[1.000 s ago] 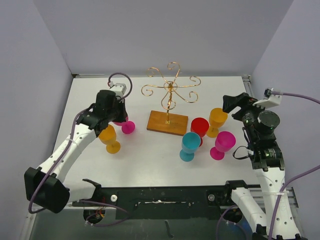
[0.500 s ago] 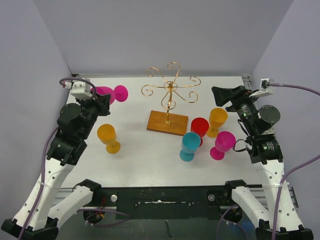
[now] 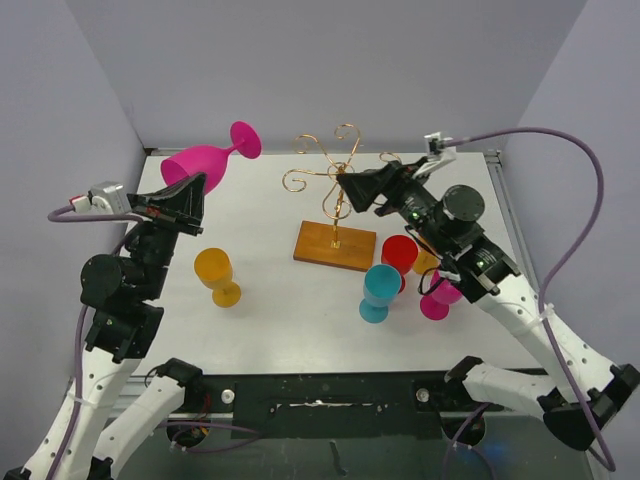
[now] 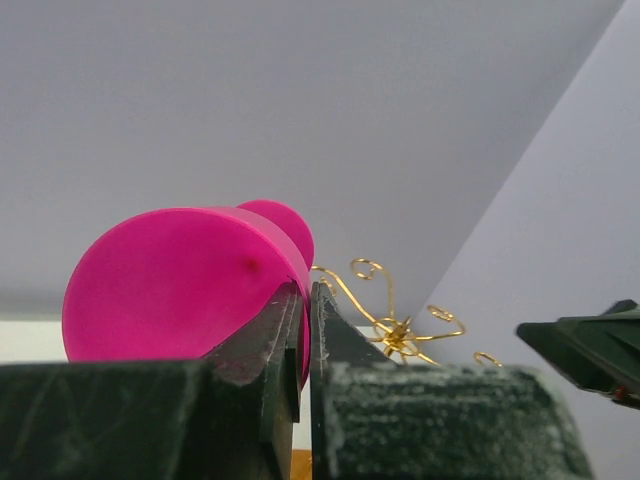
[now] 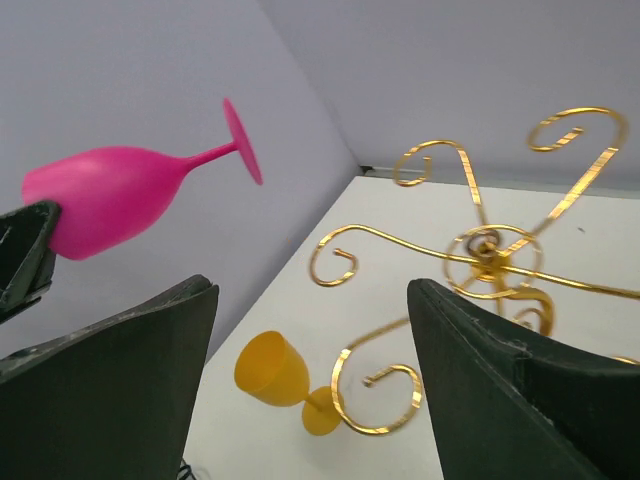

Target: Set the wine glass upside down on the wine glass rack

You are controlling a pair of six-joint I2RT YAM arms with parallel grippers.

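- The counter [image 3: 270, 300] carries the wine glass rack [image 3: 338, 182] near its far edge, nothing hung on it yet.
- My right tool [image 3: 347, 184] hovers spread by the rack's arms.
- My left tool [image 3: 195, 186] pinches the wine glass [image 3: 205, 160], tipped sideways, above the far left corner.

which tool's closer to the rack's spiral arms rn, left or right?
Right. The right tool, open, is at the wine glass rack, by the right side of its spiral arms. The left tool, shut on the magenta wine glass, is well off to its left.
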